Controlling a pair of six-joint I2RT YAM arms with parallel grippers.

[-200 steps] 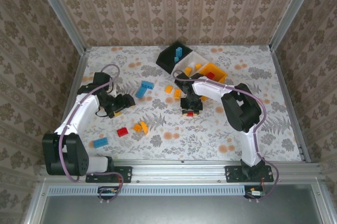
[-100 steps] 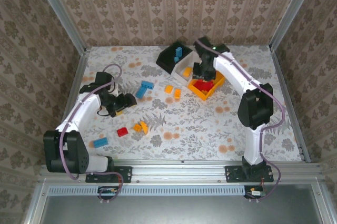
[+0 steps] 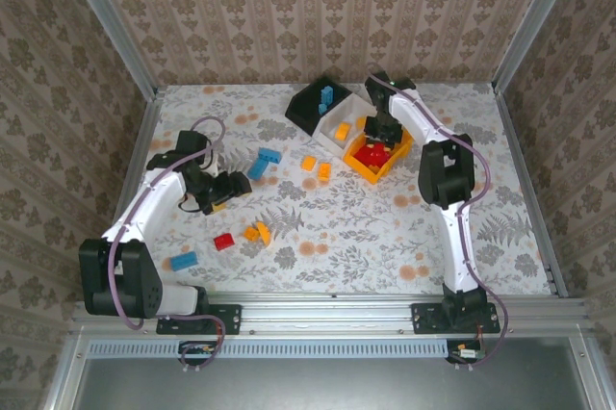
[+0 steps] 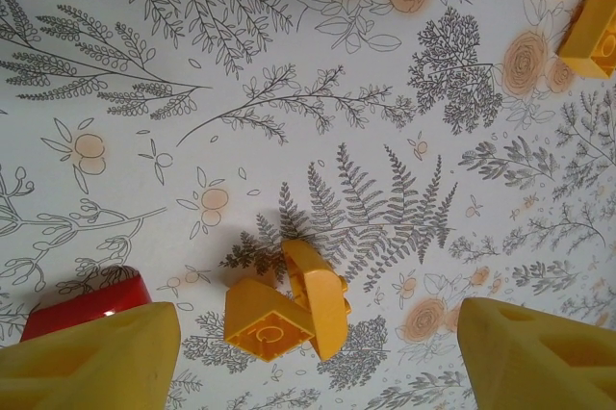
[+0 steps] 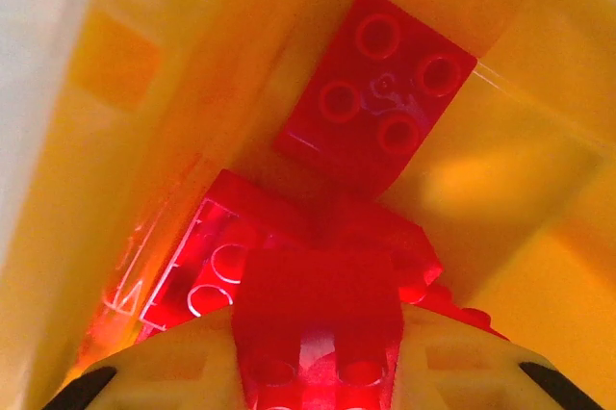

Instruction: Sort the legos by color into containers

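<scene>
My right gripper (image 3: 374, 138) reaches down into the orange-yellow bin (image 3: 398, 157), shut on a red brick (image 5: 318, 328). Other red bricks (image 5: 377, 92) lie under it on the bin floor. The white bin (image 3: 330, 117) holds orange bricks (image 3: 342, 130). Blue bricks (image 3: 329, 97) lie in the black bin (image 3: 306, 106). My left gripper (image 3: 229, 187) hovers open over the table's left part. In the left wrist view two orange bricks (image 4: 287, 306) lie on the cloth between its fingers (image 4: 91, 357), untouched, with a red brick (image 4: 85, 298) at the left.
Loose bricks lie on the flowered cloth: two blue ones touching, two orange ones (image 3: 309, 164) (image 3: 324, 171) mid-table, a red one (image 3: 224, 242) next to an orange pair (image 3: 257, 233), and a blue one (image 3: 183, 261) near the front left. The three bins crowd together at the back.
My right arm has carried the red brick from mid-table back to the orange-yellow bin and lowered into it. The left arm has hardly moved.
</scene>
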